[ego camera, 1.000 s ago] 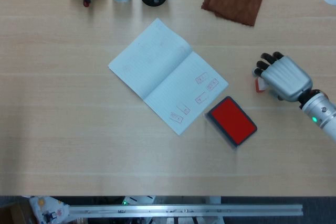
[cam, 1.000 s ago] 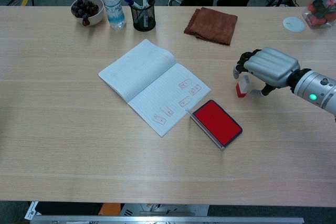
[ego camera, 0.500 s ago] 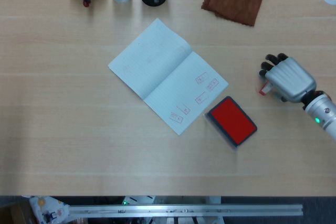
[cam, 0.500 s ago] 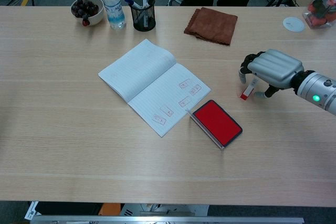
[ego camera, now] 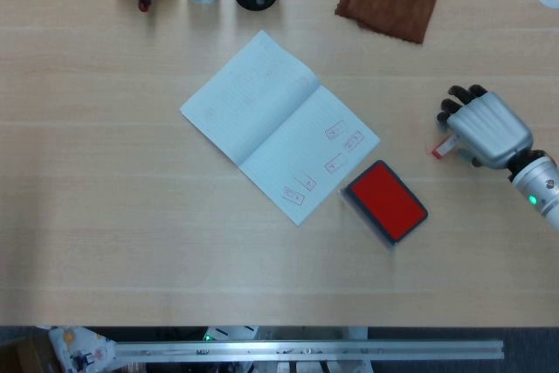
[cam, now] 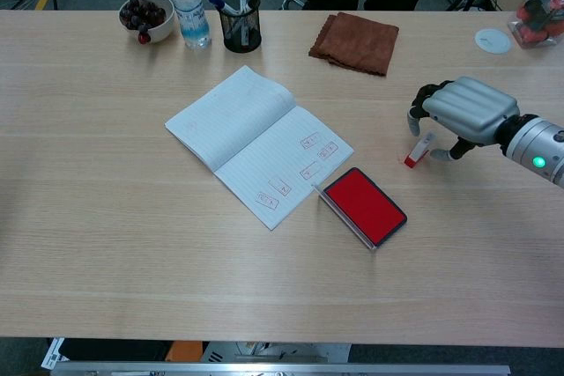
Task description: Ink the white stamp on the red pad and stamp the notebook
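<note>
On table: one notebook (cam: pixel 258 146), one red pad (cam: pixel 364 204), one white stamp (cam: pixel 418 151) tilted under right hand (cam: pixel 464 111); fingers curled, grasp unclear.

Bright, even, diffuse light in both views; source cannot tell. Pale wood-grain surface (ego camera: pixel 105 216) evenly lit, no glare patches. Shadows soft and short: thin dark edge under red rectangular ink pad (cam: pixel 364 206), faint shade beneath silver right robot hand (cam: pixel 465 112). Head view slightly soft, notebook ruling faint. Chest view sharper, floor clutter beyond far edge darker. Surface edges show slight bowing.
</note>
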Motion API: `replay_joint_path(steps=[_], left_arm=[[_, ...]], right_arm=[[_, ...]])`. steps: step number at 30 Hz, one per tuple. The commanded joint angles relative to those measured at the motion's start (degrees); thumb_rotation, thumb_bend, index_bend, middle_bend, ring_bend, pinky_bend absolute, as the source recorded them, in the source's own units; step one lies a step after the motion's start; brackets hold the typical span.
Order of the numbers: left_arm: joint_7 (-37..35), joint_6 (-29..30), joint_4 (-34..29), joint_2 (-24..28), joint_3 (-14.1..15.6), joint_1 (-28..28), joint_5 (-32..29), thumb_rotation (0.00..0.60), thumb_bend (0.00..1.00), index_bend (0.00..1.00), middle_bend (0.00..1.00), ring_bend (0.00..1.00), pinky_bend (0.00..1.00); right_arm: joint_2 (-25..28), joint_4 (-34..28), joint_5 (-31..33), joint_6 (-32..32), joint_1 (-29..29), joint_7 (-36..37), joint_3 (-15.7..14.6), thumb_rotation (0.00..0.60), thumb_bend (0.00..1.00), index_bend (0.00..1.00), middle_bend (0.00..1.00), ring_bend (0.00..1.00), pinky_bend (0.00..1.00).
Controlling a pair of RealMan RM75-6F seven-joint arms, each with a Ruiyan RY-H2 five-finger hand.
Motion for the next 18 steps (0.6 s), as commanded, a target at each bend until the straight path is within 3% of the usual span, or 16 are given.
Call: replay_joint_path(steps=[1,18], left_arm=[[-0.09,0.02,0.10,-0.01,0.03,0.07,-0.06,0.600,0.28,0.22,0.19,0.22,0.13],[-0.48,0.08,0.52,0.01,0.16,0.45,-0.40,0.600,0.28,0.22,0.19,0.22,0.13]], right_arm=[[0.05,-0.04,0.14,0.04,0.04,0.03,0.08,0.600,0.23,0.48,0.39,0.19,0.29],[-0.97,1.43,0.71,-1.19,0.26,-0.29,-0.60,0.600,0.26,0.52,0.39,0.19,0.29]])
